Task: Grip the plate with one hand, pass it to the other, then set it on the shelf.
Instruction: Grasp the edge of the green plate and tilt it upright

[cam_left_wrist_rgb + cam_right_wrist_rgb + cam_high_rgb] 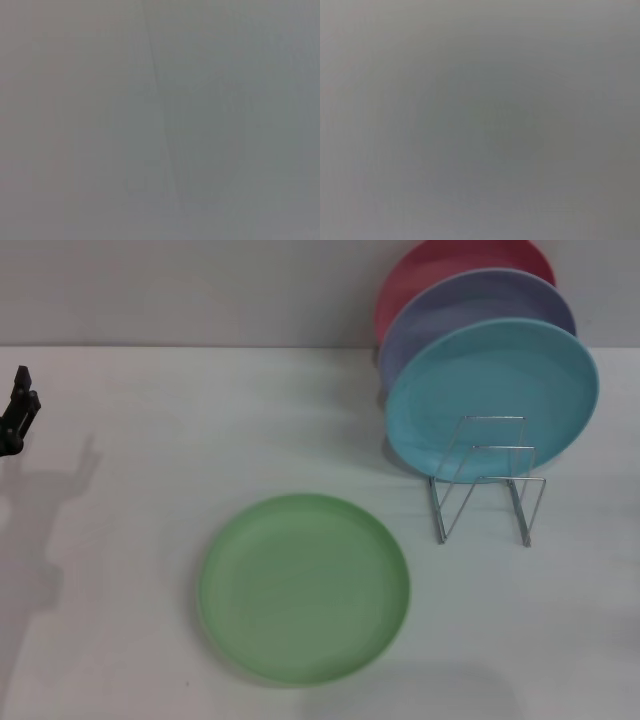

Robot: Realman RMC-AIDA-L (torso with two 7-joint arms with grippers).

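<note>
Plate: the light green plate (304,587) lies flat on the white surface (150,440), in front of and to the left of the shelf, not touching it.
Shelf: the silver wire shelf (487,480) stands at right, holding 3 upright plates: turquoise plate (492,390) in front, lavender plate (450,310), pink plate (440,260) behind.
Left gripper: the left gripper (18,412) sits at the far left edge, well apart from the plate; jaws' state cannot be told.
Right gripper: out of sight.
Wrist views: plain grey only.
</note>
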